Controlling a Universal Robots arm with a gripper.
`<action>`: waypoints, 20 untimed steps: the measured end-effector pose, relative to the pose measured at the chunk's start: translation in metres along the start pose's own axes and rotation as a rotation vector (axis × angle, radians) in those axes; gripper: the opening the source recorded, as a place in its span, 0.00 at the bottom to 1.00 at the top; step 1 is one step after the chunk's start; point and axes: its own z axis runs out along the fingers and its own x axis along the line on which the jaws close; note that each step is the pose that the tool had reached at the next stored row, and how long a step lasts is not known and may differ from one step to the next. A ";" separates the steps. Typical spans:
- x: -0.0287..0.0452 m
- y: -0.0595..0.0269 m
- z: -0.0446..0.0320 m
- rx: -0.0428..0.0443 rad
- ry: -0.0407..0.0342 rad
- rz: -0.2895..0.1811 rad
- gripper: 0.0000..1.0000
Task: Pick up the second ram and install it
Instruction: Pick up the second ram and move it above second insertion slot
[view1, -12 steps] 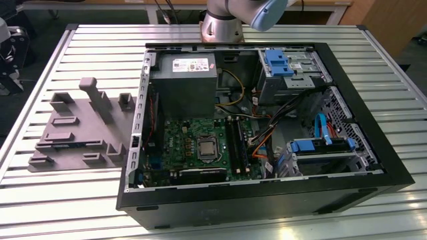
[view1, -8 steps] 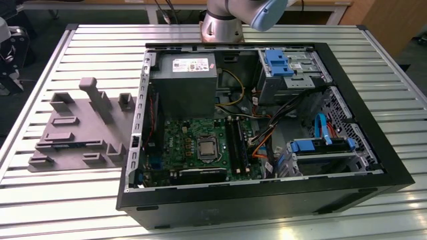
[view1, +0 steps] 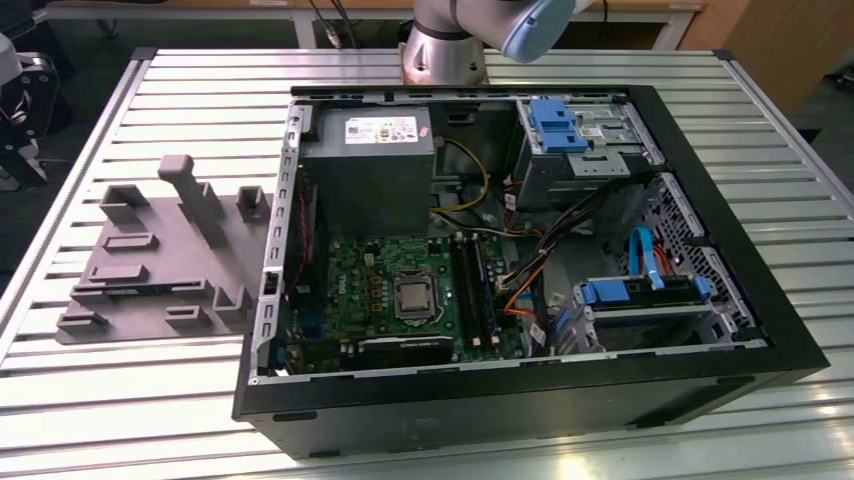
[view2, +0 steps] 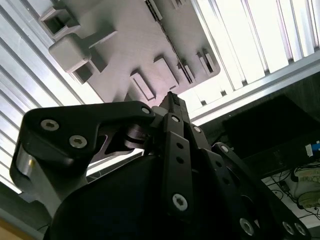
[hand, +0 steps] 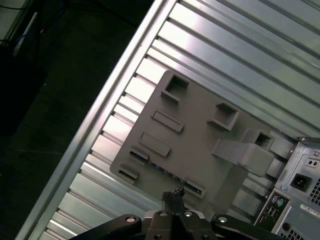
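ribbed metal table (view1: 107, 400) carries an open computer case (view1: 534, 410), with a gray holder (view1: 147, 260) beside it on the exterior view's left. above the holder, the gripper (hand: 172, 194) is clenched on nothing. the ram (hand: 162, 169), a thin dark strip, seems to stand edgewise in a holder slot, near the gripper.

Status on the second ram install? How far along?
Nothing looks done yet. The tool is shut and empty, above the grey holder tray. A thin dark strip in the tray's long slot may be the second ram, ungrasped. Left: the pickup, then seating it in the black memory slots inside the open case.
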 end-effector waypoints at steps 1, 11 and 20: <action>0.0000 0.0000 0.0000 0.0000 0.0000 0.000 0.11; 0.0000 0.0000 0.0000 -0.0002 0.0003 -0.010 0.11; 0.0000 0.0000 0.0000 -0.0003 0.0007 -0.022 0.11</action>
